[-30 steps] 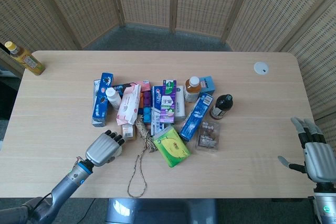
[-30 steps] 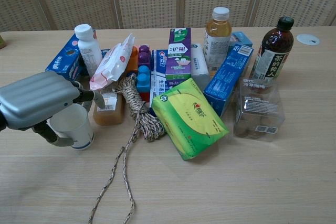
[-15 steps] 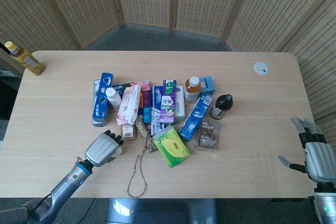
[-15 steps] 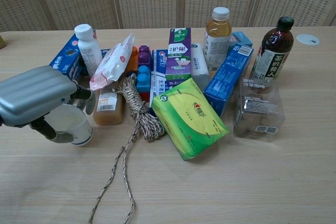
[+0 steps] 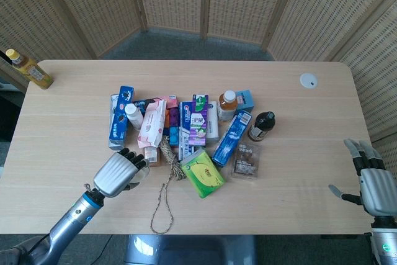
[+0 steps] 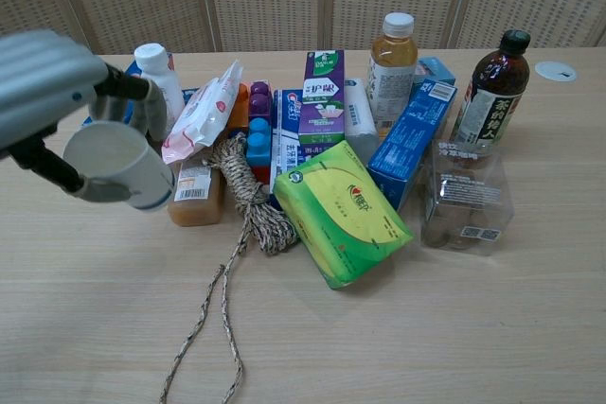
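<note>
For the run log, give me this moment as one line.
left robot hand: holds white paper cup tilted, above table | right robot hand: open, at table edge | rope: on table beside pile

Both views were bright and evenly lit, the light soft and seemingly from overhead. Shadows on the table (image 5: 298, 172) were short and faint, tucked close under the things. No strong glare showed. The head view stayed sharp throughout; in the chest view the left hand (image 6: 43, 82), very near the lens, looked slightly soft.
</note>
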You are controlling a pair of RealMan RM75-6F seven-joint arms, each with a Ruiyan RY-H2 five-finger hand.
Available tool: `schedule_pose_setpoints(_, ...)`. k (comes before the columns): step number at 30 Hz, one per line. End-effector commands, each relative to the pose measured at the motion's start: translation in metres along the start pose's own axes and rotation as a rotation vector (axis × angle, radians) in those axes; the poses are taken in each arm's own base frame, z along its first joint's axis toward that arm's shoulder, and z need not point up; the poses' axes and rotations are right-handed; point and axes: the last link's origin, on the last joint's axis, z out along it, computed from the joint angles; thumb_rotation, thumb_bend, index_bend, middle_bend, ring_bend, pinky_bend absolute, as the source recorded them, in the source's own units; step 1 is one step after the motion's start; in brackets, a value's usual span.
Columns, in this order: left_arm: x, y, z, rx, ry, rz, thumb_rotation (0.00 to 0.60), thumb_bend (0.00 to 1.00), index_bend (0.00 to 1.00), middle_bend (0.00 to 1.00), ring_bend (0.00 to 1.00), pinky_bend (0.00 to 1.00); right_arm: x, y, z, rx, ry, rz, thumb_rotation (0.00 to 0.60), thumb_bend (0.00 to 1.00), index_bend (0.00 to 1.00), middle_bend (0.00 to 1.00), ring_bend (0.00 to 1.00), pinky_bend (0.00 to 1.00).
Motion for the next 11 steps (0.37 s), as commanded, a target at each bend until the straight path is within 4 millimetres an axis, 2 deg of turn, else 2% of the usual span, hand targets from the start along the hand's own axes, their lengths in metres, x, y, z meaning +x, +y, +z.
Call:
schedule_pose_setpoints(1, 0.038, -0.005, 0.001, 0.011, 0.096, 0.025, 0.600, 0.00, 0.45, 0.63, 0.55, 0.53, 0.000, 0.000, 0.000, 0.000, -0.001, 0.001, 0.600, 0.00, 0.00, 0.00, 0.00, 0.00)
schedule_pose_setpoints(7, 0.074, -0.010, 0.000, 0.021, 0.169, 0.045, 0.600, 0.00, 0.44, 0.60, 0.55, 0.53, -0.001, -0.001, 0.000, 0.001, -0.003, -0.005, 0.600, 0.00, 0.00, 0.00, 0.00, 0.00)
schedule_pose_setpoints(11, 0.087, -0.012, -0.001, 0.030, 0.199, 0.045, 0.600, 0.00, 0.44, 0.59, 0.55, 0.53, -0.002, -0.001, 0.000, 0.003, -0.005, -0.008, 0.600, 0.00, 0.00, 0.00, 0.00, 0.00)
